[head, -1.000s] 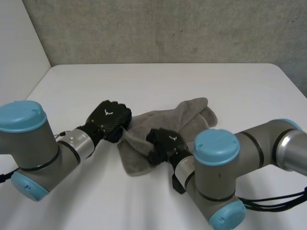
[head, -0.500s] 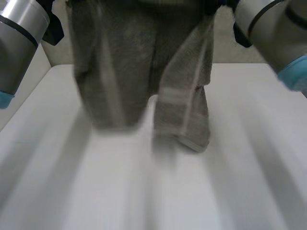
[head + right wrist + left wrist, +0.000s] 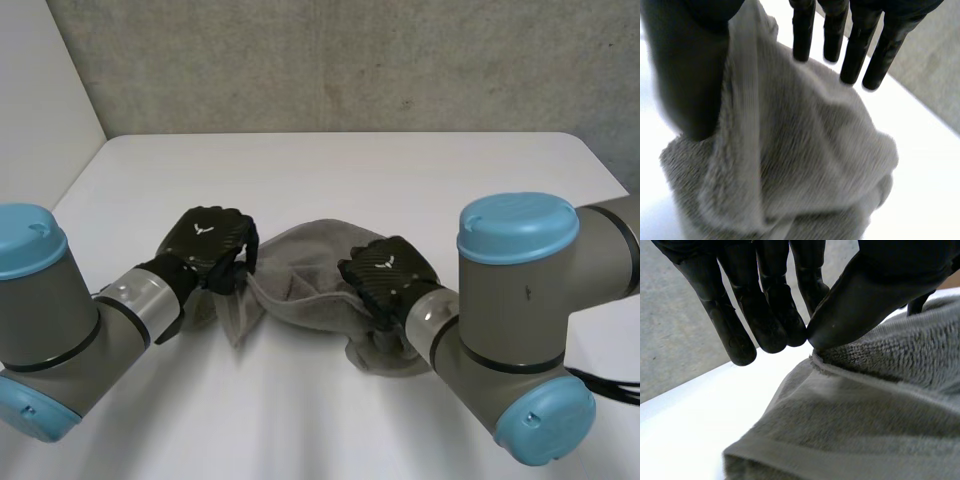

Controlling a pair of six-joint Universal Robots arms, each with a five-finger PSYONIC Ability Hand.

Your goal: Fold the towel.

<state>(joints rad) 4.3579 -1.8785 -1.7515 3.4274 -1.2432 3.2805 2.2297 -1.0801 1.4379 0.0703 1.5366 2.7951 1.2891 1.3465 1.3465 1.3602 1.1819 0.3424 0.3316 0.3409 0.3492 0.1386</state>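
The white counter (image 3: 330, 170) again carries the crumpled grey terry towel (image 3: 300, 272), hanging high a moment ago and now bunched between both sets of fingers, so spreading remains. The left hand (image 3: 205, 238) pinches its hem between thumb and fingers (image 3: 775, 330). The right hand (image 3: 385, 276) grips an edge against its thumb.

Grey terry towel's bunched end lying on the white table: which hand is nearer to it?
Right. The right hand holds the grey terry towel right next to that bunched end; the left hand pinches the towel's opposite end, farther away.
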